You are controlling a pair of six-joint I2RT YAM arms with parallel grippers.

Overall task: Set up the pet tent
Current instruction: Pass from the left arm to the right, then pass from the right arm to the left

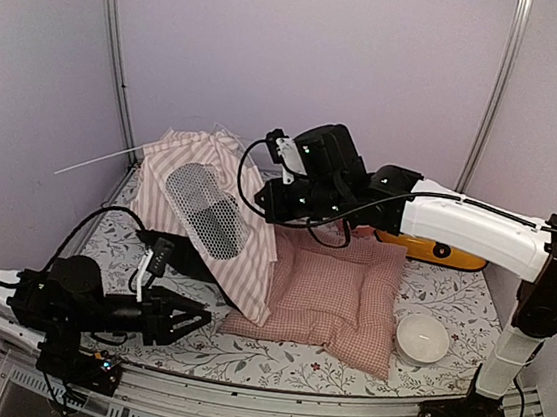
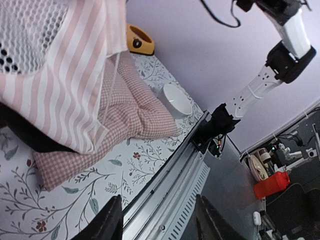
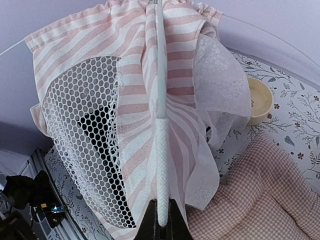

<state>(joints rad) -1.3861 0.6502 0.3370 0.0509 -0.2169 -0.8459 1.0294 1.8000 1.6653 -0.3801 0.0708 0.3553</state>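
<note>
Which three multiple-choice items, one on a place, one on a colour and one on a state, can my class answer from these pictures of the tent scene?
1. Where is the white bowl?
A. just right of the checked cushion
B. on top of that cushion
C. held up by an arm

2. What colours stripe the pet tent?
A. blue and white
B. pink and white
C. green and yellow

3. What is the right gripper doing?
A. hanging open over the bowl
B. shut on the cushion
C. shut on the tent's white pole

Key:
1 A: the top view shows the bowl beside the cushion's right edge.
2 B: the right wrist view shows pink and white bands.
3 C: its fingers close round the pole that runs up the tent's seam.
</note>
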